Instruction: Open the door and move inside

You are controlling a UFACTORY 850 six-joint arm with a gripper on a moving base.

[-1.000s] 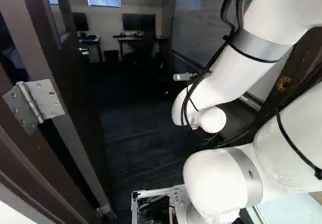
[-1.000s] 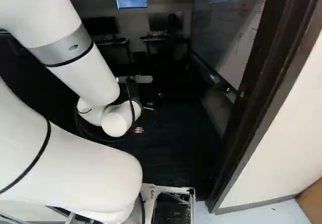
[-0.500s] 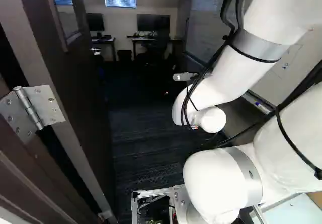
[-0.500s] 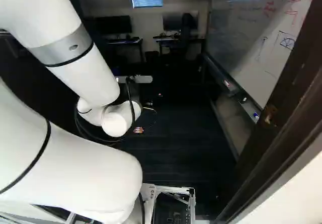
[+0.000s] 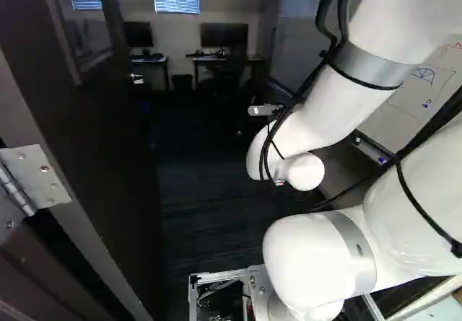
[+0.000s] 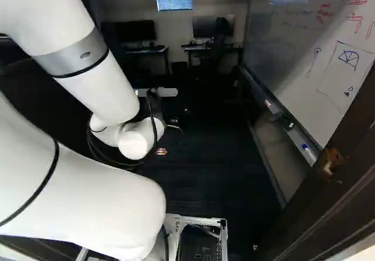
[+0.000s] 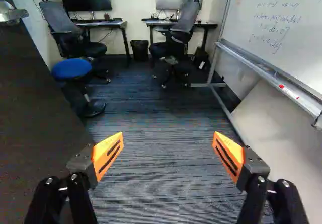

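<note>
The dark door (image 5: 108, 148) stands open along the left of the left base view, its steel hinge (image 5: 36, 180) near that view's edge. In the wrist view the door (image 7: 37, 123) lies beside the gripper, its silver handle (image 7: 12, 13) farther ahead. At the right of the right base view is the door frame (image 6: 310, 205) with a strike plate (image 6: 331, 160). My wrist joint (image 6: 137, 139) is inside the room, over dark carpet; the gripper is mostly hidden past it. In the wrist view the gripper (image 7: 168, 153) is open, its orange pads wide apart with only carpet between them.
A whiteboard (image 6: 325, 56) with a tray (image 6: 287, 123) runs along the right side. Desks (image 7: 103, 23), office chairs (image 7: 176, 27), a blue stool (image 7: 72, 69) and a bin (image 7: 140, 49) stand at the far end. The whiteboard's leg (image 7: 226, 108) rests on the carpet.
The base has moved forward and turned left; the hinge and strike plate have slid outward in the base views, and more whiteboard shows. The arm holds its pose against its lowest joint.
</note>
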